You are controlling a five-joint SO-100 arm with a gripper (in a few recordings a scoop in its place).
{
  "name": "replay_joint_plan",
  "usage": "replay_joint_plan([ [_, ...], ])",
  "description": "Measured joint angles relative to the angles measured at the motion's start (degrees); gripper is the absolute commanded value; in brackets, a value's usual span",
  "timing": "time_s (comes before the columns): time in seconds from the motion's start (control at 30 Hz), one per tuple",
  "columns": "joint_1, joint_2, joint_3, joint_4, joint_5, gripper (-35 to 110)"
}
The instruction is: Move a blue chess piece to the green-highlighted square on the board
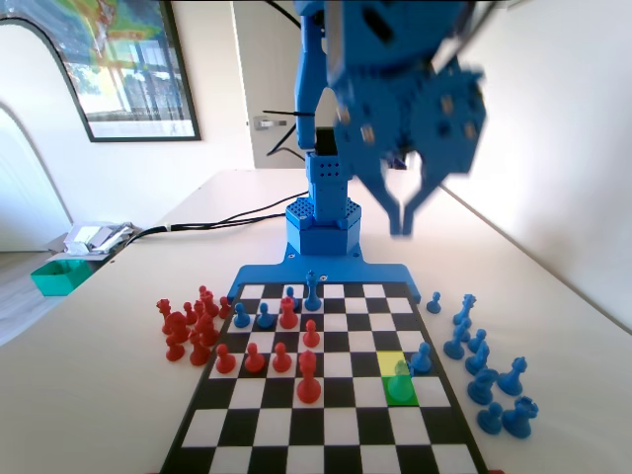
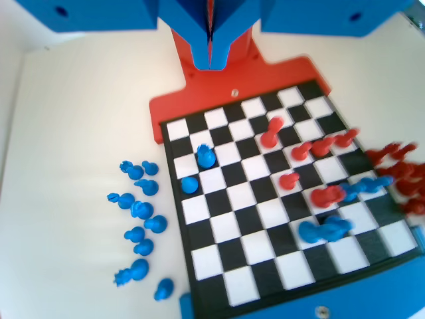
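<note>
My gripper (image 1: 412,215) hangs high above the board (image 1: 326,427), blurred, with its two tips closed together and nothing held. In the wrist view the gripper (image 2: 211,63) shows just a thin slit between the jaws. Far below, a small blue chess piece (image 1: 400,378) stands on the green-highlighted square (image 1: 407,395), tinted green by it. The same piece (image 2: 206,157) sits near the board's (image 2: 265,246) left edge in the wrist view. A second blue pawn (image 1: 422,357) (image 2: 189,185) stands one square away diagonally, beside a pale yellow square (image 1: 389,361).
Red pieces (image 1: 188,326) cluster off the board's left side in the fixed view, and spare blue pieces (image 1: 489,380) (image 2: 139,219) lie off its right side. Red pawns (image 1: 281,357) and several blue pieces (image 1: 312,292) stand mid-board. A green box (image 1: 59,276) sits far left.
</note>
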Motion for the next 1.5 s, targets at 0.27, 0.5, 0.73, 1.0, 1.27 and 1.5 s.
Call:
replay_joint_plan([
  [0.27,3.08,13.89,0.26,8.26,-8.70,1],
  [0.5,5.71,23.91,1.49,17.75,-17.23,1],
  [0.73,8.00,35.60,8.09,25.40,-29.62,1],
  [1.0,8.17,49.31,18.63,26.98,-35.16,1],
  [1.27,8.53,59.68,27.33,22.59,-35.42,1],
  [1.5,9.32,63.63,28.92,18.28,-35.16,1],
])
